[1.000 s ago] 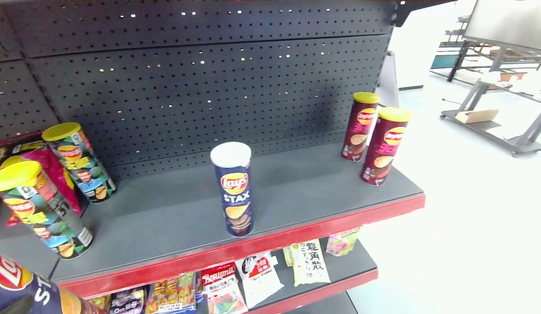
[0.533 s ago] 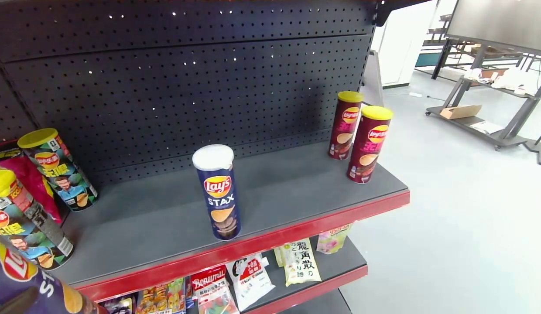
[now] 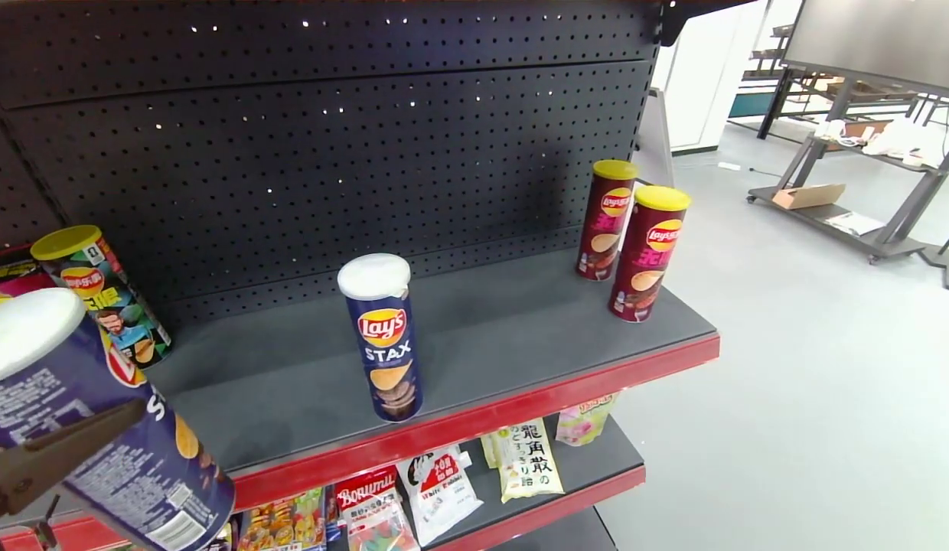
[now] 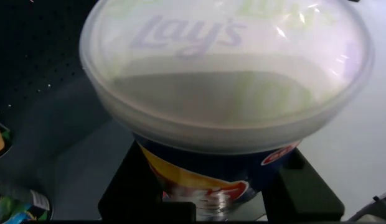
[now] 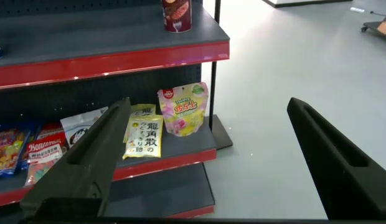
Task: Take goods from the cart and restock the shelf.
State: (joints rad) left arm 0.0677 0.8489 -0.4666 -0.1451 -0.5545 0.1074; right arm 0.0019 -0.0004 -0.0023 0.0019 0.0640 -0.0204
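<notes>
holding a blue chip can (image 3: 99, 428) in the left gripper (image 4: 221, 202), black fingers (image 4: 134, 193) clamped on opposite sides of the tube below its white lid. carried tilted rather than upright, long axis leaning, lid end up and toward the robot's left, base end lower and toward the right. positioned at the front left end of the grey shelf (image 3: 520, 329), overlapping its red front lip (image 3: 474, 421); cannot tell whether touching the board. standing upright on that shelf, near the front edge around the middle: a second blue can (image 3: 383, 337), white lid up, label facing out. farther right, just beside each other and also upright: two maroon cans (image 3: 627, 245) with yellow lids, one nearer the pegboard back (image 3: 329, 153), one nearer the lip. at the left, behind the held can: a multicoloured can (image 3: 99, 295) with a yellow lid, close to the pegboard. stocked on the lower shelf (image 3: 612, 459): a row of snack bags (image 3: 444, 490), standing with fronts facing out. hanging low beside the shelving, right gripper (image 5: 208, 109) spread wide and carrying nothing, facing the lower shelf end.
</notes>
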